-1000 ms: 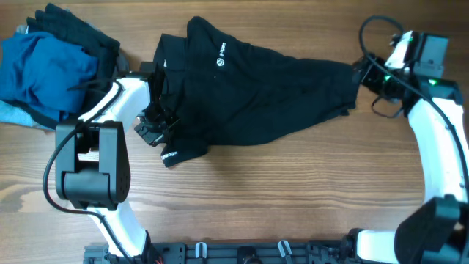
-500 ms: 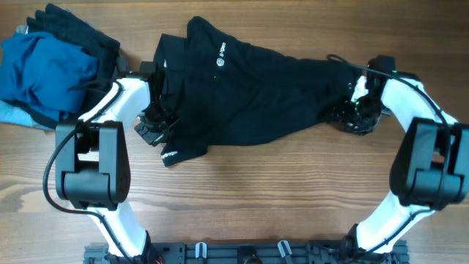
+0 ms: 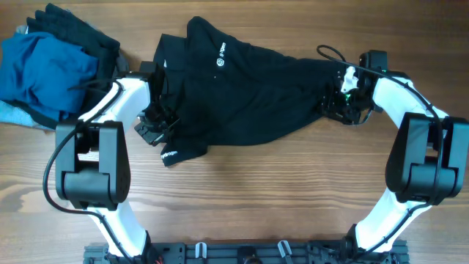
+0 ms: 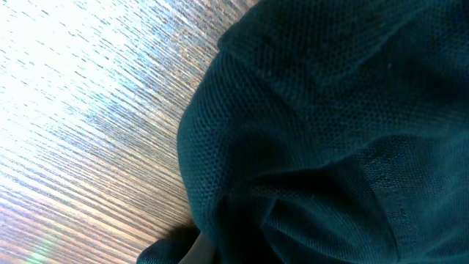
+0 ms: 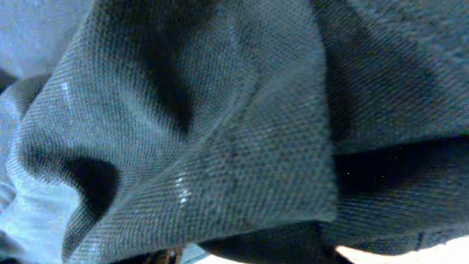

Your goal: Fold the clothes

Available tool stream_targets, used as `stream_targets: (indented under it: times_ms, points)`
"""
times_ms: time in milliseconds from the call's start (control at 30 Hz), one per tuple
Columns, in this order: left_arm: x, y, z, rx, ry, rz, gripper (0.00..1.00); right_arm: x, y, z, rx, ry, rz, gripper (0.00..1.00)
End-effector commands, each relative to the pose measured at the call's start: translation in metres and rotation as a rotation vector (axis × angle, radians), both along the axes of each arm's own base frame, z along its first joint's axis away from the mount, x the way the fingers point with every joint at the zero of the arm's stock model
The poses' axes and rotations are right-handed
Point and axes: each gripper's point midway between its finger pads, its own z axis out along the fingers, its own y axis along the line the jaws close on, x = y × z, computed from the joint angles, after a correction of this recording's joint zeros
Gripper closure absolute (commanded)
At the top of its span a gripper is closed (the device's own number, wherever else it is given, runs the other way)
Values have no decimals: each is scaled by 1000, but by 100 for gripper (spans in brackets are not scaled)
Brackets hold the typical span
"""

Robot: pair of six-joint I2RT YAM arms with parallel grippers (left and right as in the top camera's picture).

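Edging inward, the right hand (image 3: 335, 103) now meets the right end of the black shirt (image 3: 256, 95), which stretches leftward; its grip cannot be told.

A wooden table (image 3: 278, 191) is covered across its middle by a rumpled black shirt (image 3: 249, 88). At its far left corner a blue garment (image 3: 44, 70) is heaped, a black garment (image 3: 80, 33) is bunched against it, and a pale grey piece (image 3: 11, 114) is seen beneath.
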Motion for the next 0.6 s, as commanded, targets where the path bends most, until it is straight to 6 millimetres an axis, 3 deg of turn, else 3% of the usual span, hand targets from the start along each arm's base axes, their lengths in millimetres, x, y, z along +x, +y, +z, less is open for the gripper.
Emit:
stream_targets:
  times_ms: [0, 67, 167, 333, 400, 567]
  points:
    - [1, 3, 6, 14, -20, -13, 94, -4, -4, -12, -21, 42, -39, 79]
    - [1, 3, 6, 14, -20, -13, 94, -9, -3, -12, -19, 63, -39, 91]
    - [1, 3, 6, 14, -20, -12, 94, -27, -3, -14, -24, 139, -37, 93]
    - [1, 3, 6, 14, -20, -13, 94, -60, -19, -15, -115, 286, -41, 94]
    - [1, 3, 6, 14, -20, -13, 94, -63, -23, -7, -109, 305, -35, 94]
    - [1, 3, 6, 14, -20, -12, 94, -72, -26, 35, -81, 351, 92, 89]
